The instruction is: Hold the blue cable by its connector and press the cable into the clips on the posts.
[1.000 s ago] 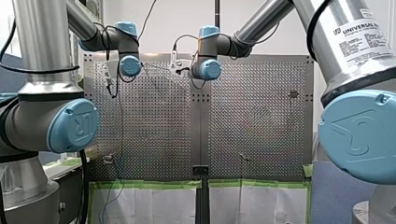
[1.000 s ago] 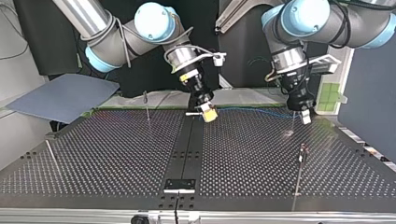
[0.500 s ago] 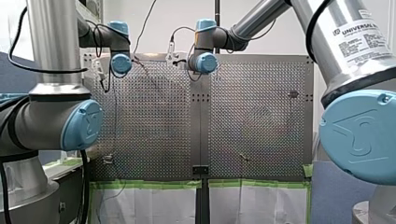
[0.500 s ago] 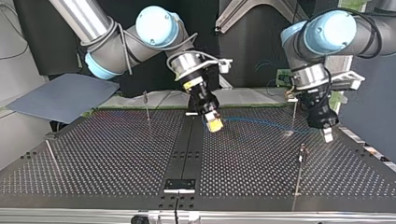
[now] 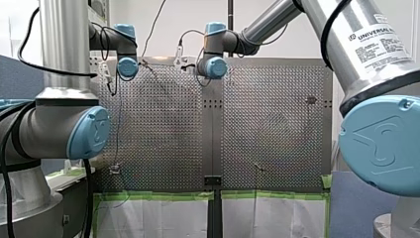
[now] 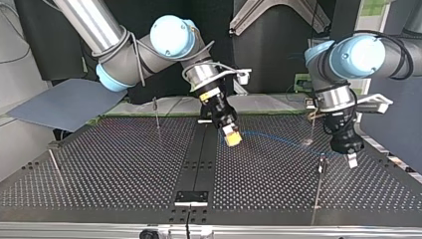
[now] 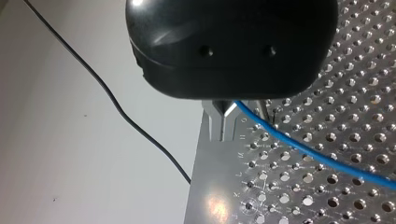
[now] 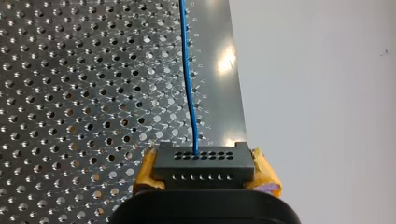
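Connector [image 8: 203, 163] clamped in right end effector [image 8: 204, 170]; blue cable [image 8: 189, 84] runs to left end effector [image 7: 240, 116], grip there unclear.

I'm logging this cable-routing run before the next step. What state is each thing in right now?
Thin blue cable: lifted off the table, stretched between both grippers.
Black rectangular connector: clamped between yellow pads, cable end plugged into it.
My right gripper: shut on the connector.
My left gripper: shut on the cable.
Thin metal posts: upright; clips too small to tell whether any holds the cable.
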Tool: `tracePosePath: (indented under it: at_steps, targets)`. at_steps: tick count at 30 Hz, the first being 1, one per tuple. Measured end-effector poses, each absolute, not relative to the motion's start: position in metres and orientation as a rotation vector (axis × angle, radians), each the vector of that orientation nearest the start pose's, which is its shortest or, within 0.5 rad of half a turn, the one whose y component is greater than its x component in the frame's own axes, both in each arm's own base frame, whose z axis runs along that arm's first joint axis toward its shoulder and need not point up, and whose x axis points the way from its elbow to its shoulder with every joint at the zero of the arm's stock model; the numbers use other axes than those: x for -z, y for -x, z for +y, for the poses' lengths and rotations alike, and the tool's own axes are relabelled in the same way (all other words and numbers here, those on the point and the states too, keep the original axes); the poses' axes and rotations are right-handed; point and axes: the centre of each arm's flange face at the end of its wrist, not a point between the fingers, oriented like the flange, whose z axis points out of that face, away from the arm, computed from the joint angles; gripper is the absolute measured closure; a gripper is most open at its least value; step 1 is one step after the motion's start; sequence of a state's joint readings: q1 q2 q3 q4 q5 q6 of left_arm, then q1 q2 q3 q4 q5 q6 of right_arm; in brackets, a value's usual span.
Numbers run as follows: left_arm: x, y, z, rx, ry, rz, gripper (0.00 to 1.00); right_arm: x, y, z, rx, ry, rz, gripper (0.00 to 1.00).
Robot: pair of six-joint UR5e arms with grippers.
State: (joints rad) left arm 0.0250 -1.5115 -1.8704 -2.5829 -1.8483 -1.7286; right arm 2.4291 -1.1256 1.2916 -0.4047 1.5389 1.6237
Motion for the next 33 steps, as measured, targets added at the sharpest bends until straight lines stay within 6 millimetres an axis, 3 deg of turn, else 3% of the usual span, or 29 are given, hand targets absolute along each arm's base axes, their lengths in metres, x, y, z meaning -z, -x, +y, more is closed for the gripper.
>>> tracePosePath:
  at_steps: [9, 17, 25, 33]
  targets:
    - [-0.433, -0.49, -0.087, -0.059, 0.343, 1.206, 1.0, -0.412, -0.612, -0.351, 2.811, 2.161, 0.823, 1.0]
    - [-0.425, -0.512, -0.084, -0.048, 0.324, 1.225, 1.0, -0.411, -0.611, -0.358, 2.814, 2.155, 0.84, 1.0]
    - [-0.44, -0.528, -0.084, -0.009, 0.317, 1.196, 1.0, -0.404, -0.616, -0.368, 2.803, 2.165, 0.846, 1.0]
    - [-0.441, -0.532, -0.076, -0.004, 0.326, 1.19, 1.0, -0.403, -0.616, -0.384, 2.814, 2.165, 0.861, 1.0]
